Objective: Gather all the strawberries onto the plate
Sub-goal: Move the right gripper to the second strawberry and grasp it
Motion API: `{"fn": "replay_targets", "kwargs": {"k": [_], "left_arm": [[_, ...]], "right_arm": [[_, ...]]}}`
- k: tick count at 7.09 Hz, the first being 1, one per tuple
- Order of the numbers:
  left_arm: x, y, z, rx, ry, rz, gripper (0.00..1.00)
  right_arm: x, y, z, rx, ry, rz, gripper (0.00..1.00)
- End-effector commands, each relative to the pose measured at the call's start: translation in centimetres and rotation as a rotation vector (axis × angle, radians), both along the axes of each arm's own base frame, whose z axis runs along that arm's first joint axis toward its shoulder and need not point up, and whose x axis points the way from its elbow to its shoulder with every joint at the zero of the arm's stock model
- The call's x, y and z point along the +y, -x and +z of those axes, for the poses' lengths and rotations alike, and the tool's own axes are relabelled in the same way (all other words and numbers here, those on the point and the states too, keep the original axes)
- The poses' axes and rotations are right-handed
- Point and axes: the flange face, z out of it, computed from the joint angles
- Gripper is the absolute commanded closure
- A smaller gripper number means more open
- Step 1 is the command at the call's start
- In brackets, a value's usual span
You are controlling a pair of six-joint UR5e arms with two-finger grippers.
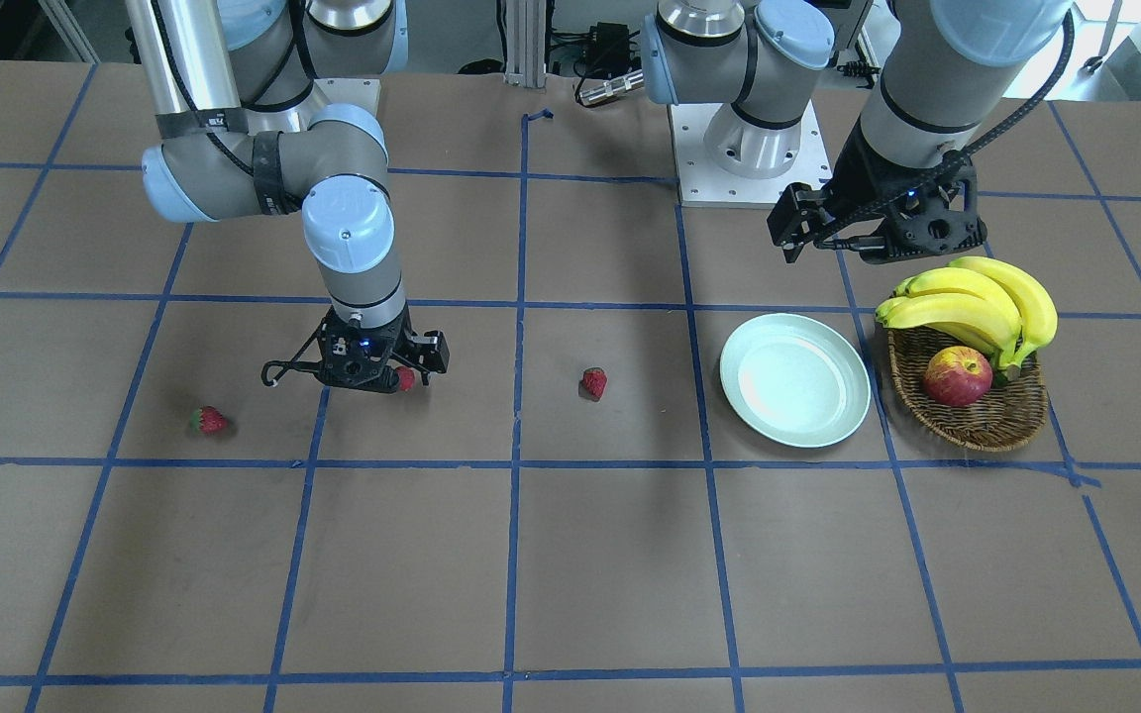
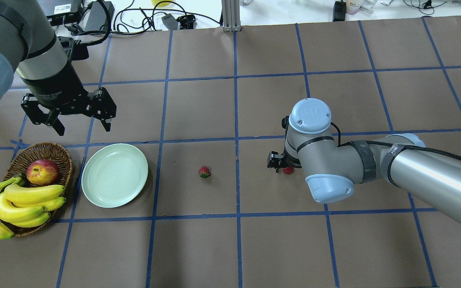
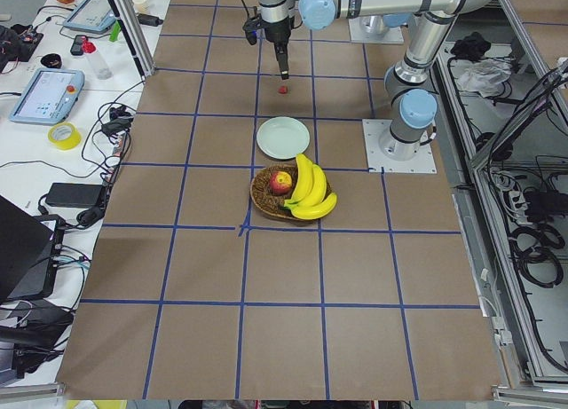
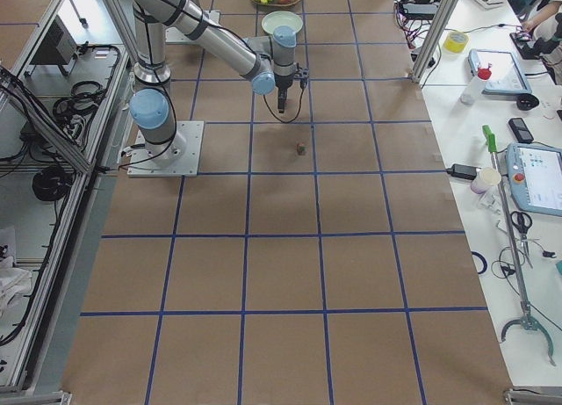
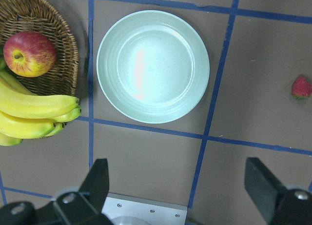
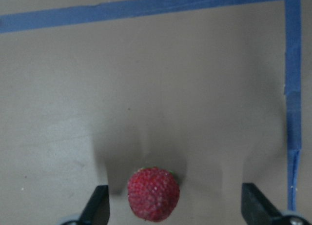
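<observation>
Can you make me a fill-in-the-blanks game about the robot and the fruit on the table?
1. The plate is ___.
2. The apple and bananas sit in the ___.
3. The right hand is open around one strawberry, and ___ more lie on the table.
4. The left hand hovers open, holding ___.

Missing words: empty; basket; two; nothing.
</observation>
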Motion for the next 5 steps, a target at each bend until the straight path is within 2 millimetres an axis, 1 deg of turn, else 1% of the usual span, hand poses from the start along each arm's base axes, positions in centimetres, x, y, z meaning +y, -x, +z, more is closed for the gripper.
{"fn": "replay_targets", "kwargs": {"k": [1,2,3,4,5], "left_arm": [[0.1,0.0,0.0,0.0,0.0,-0.001,0.0],[0.1,0.1,-0.2,0.005,-0.003,-0.002,0.0],[0.1,0.1,0.4,0.004,0.019,0.006,0.0],[0.1,0.1,1.0,0.003,0.04,-0.001,0.0],[0.1,0.2,1.6,-0.001,0.057,-0.005,0.0]], "right_arm": [[0.4,-0.4,-0.5,-0.041,-0.02,0.001,0.62],[0.0,-0.4,-0.1,-0.044,-0.008,0.003,0.83],[-0.2,-0.5,0.1,-0.047,0.009,0.038,0.89],[-0.4,-0.5,0.4,-0.049,0.016,0.074,0.99],[-0.9,-0.6,1.0,-0.044,0.029,0.071,1.0]]}}
